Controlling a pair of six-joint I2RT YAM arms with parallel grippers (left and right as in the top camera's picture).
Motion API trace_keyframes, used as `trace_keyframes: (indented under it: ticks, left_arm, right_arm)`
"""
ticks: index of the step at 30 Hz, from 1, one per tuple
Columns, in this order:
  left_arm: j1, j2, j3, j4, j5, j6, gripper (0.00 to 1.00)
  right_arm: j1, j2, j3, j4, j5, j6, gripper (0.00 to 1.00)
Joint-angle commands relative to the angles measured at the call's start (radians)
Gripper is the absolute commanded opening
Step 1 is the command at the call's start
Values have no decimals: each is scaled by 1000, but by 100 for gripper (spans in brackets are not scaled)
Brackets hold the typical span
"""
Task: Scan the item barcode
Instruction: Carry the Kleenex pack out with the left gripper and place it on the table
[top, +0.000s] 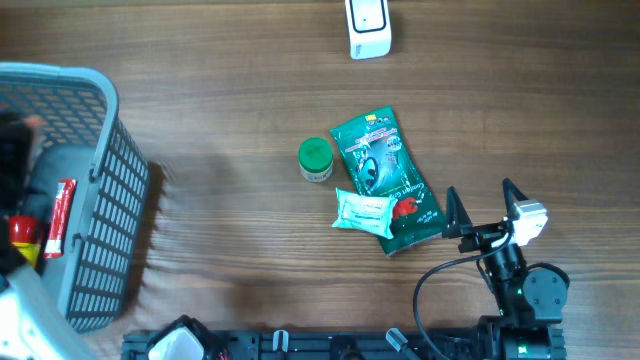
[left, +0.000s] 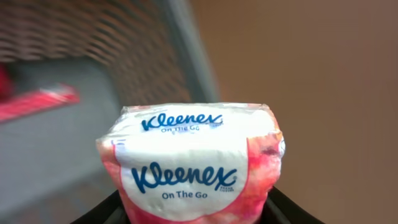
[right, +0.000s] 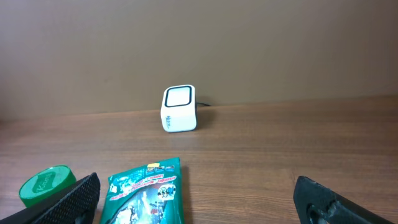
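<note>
The left pincer (left: 196, 216) gripped the Kleenex pack (left: 193, 155) by the basket (top: 110, 220) at nine o'clock; the right pincer (top: 480, 195) gaped wide. The soft pack might slip while travelling to the twelve-o'clock scanner (top: 368, 28).

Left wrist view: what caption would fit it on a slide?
Left gripper grips a pink and white plastic Kleenex tissue pack in front of a grey mesh basket.
</note>
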Motion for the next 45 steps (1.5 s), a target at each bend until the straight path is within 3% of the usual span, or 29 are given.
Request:
trace_keyframes:
  ticks: [1,3,10,15,20,26,34,40,45]
  left_arm:
    - [-269,-12,0,-49,65,2,53]
    - [-435,-2,-3,-84,-11,-15,51]
    - [-919,69,-128,-135,-355,-296,51]
    - [-1087,145,-341,2,-397,-450,50]
    - [-1194,267,-558,232,-396,-557,48]
    - [-1285,405,-616,443,-397,-577,48]
    - [-1301,455,-616,390,-392,-629,54]
    - [-1301,439,-611,365,-351,-628,77]
    - [-1297,366,-529,365,-360,-512,81]
  right_arm:
    - [5,1,-1,3,9,13,100]
    - [5,1,-1,3,9,13,100]
    - [5,1,-1,3,9,13,100]
    - [5,1,-1,3,9,13,100]
    - [5,1,-1,3,9,13,100]
    - [5,1,-1,3,9,13,100]
    - [5,1,-1,3,9,13,100]
    - [5,1,-1,3,9,13,100]
    - [5,1,-1,3,9,13,100]
